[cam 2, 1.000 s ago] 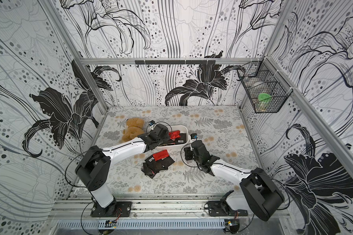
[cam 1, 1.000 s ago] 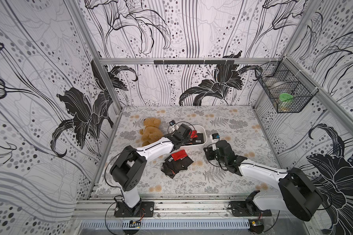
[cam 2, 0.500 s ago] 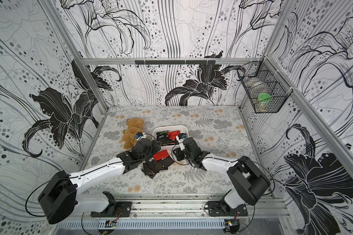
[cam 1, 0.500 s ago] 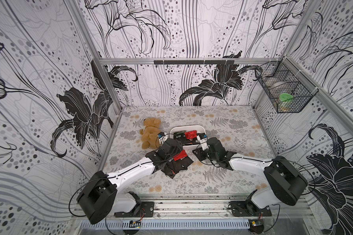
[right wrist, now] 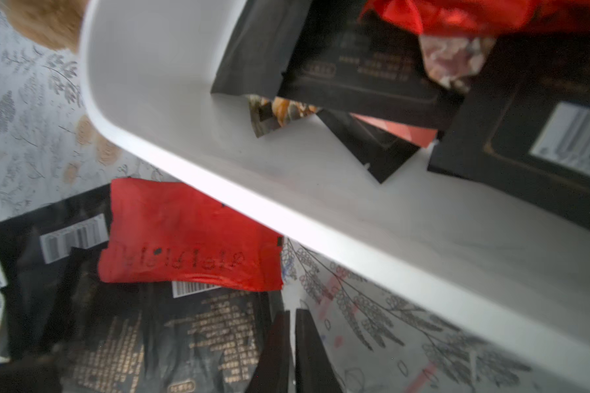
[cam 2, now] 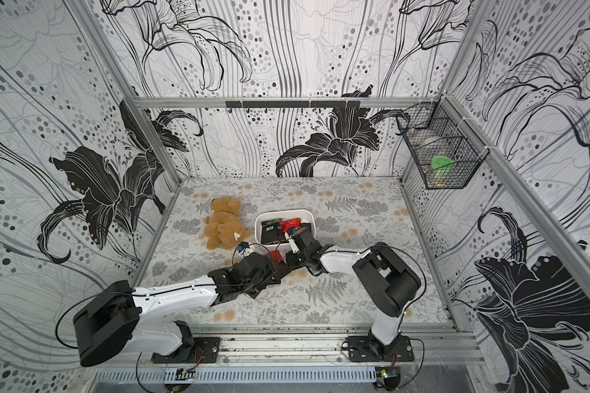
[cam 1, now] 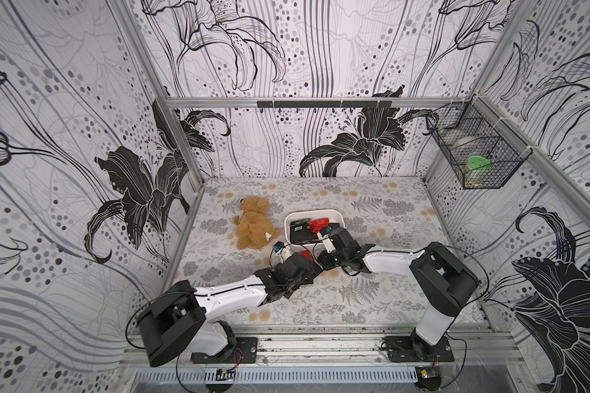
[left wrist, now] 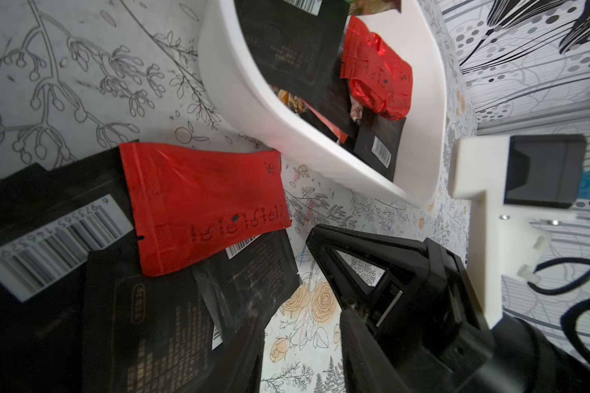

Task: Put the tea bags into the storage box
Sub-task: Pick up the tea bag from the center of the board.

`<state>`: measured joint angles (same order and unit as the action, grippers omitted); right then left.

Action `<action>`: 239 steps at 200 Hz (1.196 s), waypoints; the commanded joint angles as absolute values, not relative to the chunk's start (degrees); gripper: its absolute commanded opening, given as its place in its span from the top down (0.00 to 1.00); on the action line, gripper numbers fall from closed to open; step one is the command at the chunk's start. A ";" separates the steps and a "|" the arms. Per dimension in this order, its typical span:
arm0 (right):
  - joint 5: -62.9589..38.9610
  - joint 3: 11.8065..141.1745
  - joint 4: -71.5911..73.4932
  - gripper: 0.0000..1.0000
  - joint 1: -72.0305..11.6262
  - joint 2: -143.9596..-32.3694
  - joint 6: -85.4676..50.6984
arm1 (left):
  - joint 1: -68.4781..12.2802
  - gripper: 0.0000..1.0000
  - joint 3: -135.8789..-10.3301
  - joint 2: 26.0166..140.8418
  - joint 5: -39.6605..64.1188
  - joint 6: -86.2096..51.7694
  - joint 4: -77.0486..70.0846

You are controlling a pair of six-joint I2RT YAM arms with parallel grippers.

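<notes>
Several black barcode-labelled tea bags (left wrist: 286, 54) and one crumpled red foil tea bag (left wrist: 375, 75) are contained in the white rounded plastic storage box (left wrist: 286, 132). Just beyond the spread fingers of the left gripper (left wrist: 302, 326), a flat red sachet (left wrist: 201, 207) is stacked on loose black sachets (left wrist: 171, 333). The right gripper (right wrist: 292, 326) is clenched beside that pile; whether anything is grasped cannot be told.

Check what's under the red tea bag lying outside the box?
Black tea bags: the red tea bag lies across them, a barcode label peeking from under its edge. How many it covers cannot be seen.
</notes>
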<state>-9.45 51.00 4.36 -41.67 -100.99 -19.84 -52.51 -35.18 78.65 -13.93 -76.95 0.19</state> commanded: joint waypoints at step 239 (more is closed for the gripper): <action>-10.99 56.25 -1.97 0.96 -43.59 -105.99 -18.09 | -54.74 0.60 -32.41 89.55 -16.80 -90.73 -2.36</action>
